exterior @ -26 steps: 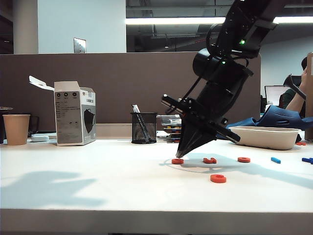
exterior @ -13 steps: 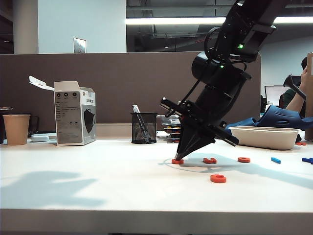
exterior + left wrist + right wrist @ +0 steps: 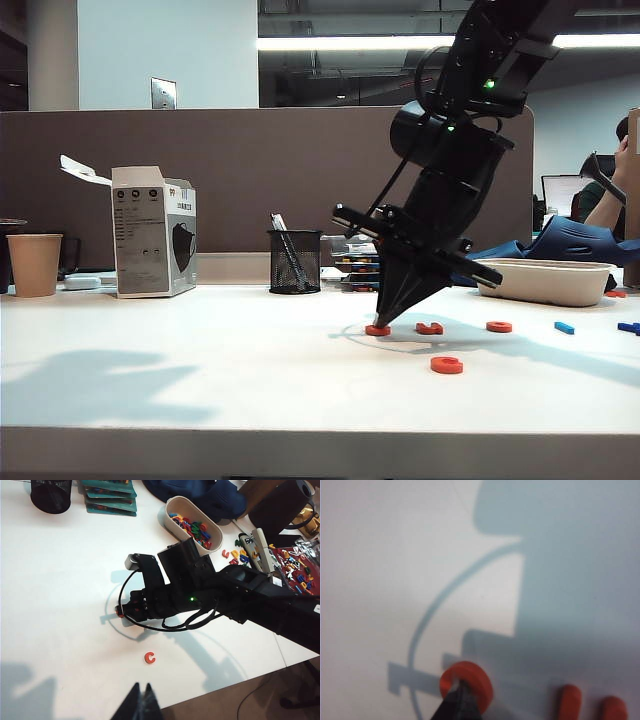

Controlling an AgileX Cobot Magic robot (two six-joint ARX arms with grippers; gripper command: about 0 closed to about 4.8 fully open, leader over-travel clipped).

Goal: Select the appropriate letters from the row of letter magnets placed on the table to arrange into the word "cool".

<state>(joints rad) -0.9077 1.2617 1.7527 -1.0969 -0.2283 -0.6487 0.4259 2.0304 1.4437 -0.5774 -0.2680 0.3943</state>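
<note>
My right gripper points down at the table, shut, its tips in the hole of an orange-red O. In the right wrist view the closed tips of this gripper sit inside that O without clamping it. An orange-red C lies nearer the front edge. A second O and the light-blue bar lie further right in the row. My left gripper is shut and empty, hovering near the table's front edge with the C just ahead of it.
A hook-shaped orange-red magnet lies just right of the O, and a darker blue magnet at the far right. A white tray of letters, a mesh pen cup, a box and a paper cup stand at the back.
My right gripper has slid a little to the right, and the O under its tips has moved with it toward the hook-shaped magnet.
</note>
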